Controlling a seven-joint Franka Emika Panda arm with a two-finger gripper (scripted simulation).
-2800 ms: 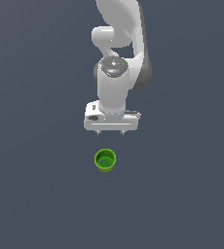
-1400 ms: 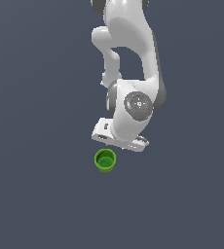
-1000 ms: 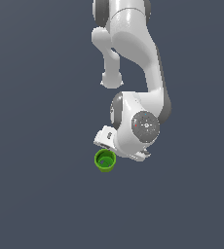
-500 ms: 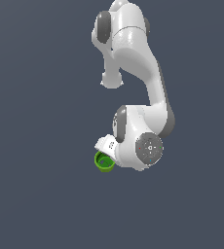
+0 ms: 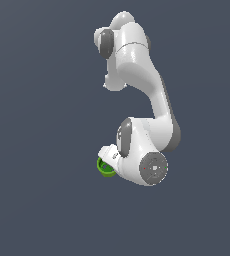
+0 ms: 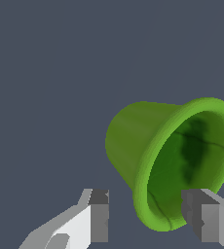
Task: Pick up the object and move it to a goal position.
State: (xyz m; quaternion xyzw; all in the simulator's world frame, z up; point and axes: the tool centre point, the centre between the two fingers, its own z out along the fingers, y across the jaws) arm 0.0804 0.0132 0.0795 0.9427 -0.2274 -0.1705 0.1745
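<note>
The object, a small bright green cup (image 5: 102, 169) with a darker inside, sits just below the middle of the exterior view, half hidden behind the white hand. My gripper (image 5: 108, 159) is low and tilted against it; its fingertips are hidden there. In the wrist view the cup (image 6: 138, 141) sits at the lower right on a slant, with its dark mouth (image 6: 182, 165) turned towards the camera. The gripper (image 6: 150, 216) is open and straddles the nearest part of the rim. One fingertip (image 6: 98, 214) stands apart outside the wall. The other fingertip (image 6: 204, 216) overlaps the mouth's edge.
A plain dark grey-blue surface (image 5: 42, 200) lies all around. The white arm (image 5: 142, 75) rises from the hand, with its bulky wrist joint (image 5: 149, 167) right beside the cup on the exterior view's right.
The arm has come down and swung its wrist over, bringing the hand from above and behind the cup to right against it. The cup has stayed in place.
</note>
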